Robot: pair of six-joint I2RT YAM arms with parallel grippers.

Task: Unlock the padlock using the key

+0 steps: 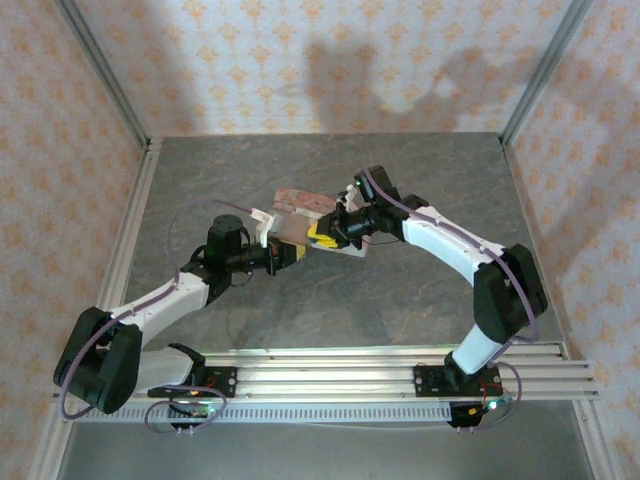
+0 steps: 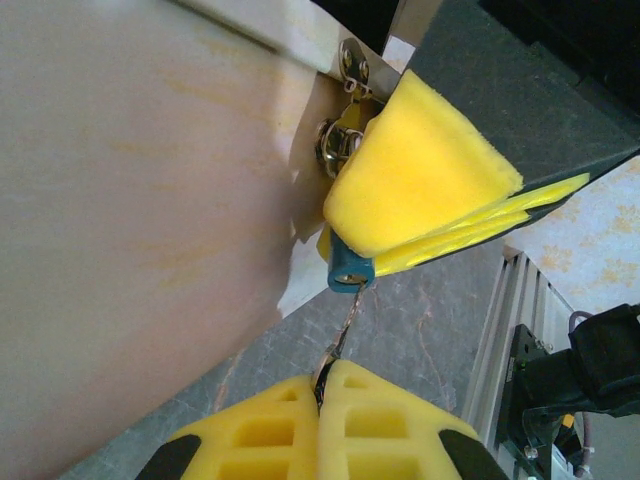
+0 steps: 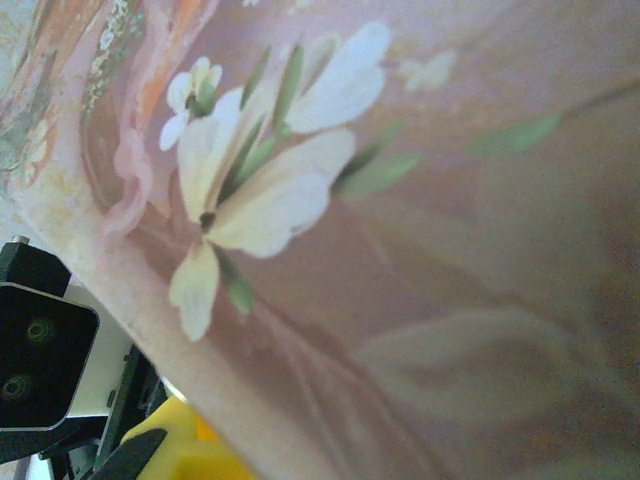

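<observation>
The tiny teal padlock [image 2: 350, 270] hangs at the hasp [image 2: 343, 140] on the pale side of the pink tin [image 2: 130, 200]. My right gripper [image 1: 322, 237] is shut on the padlock; its yellow fingers [image 2: 420, 175] cover all but the lock's lower end. A thin metal key [image 2: 343, 325] runs from the padlock's bottom face down into my left gripper [image 2: 325, 378], which is shut on the key's head. In the top view the left gripper [image 1: 296, 254] meets the right one at the tin [image 1: 305, 200]. The keyhole itself is hidden.
The tin's flowered lid [image 3: 400, 250] lies close against the right wrist camera, with a yellow finger [image 3: 180, 445] at its lower left edge. Grey stone-patterned tabletop [image 1: 330, 300] lies around. An aluminium rail [image 1: 400, 370] runs along the near edge.
</observation>
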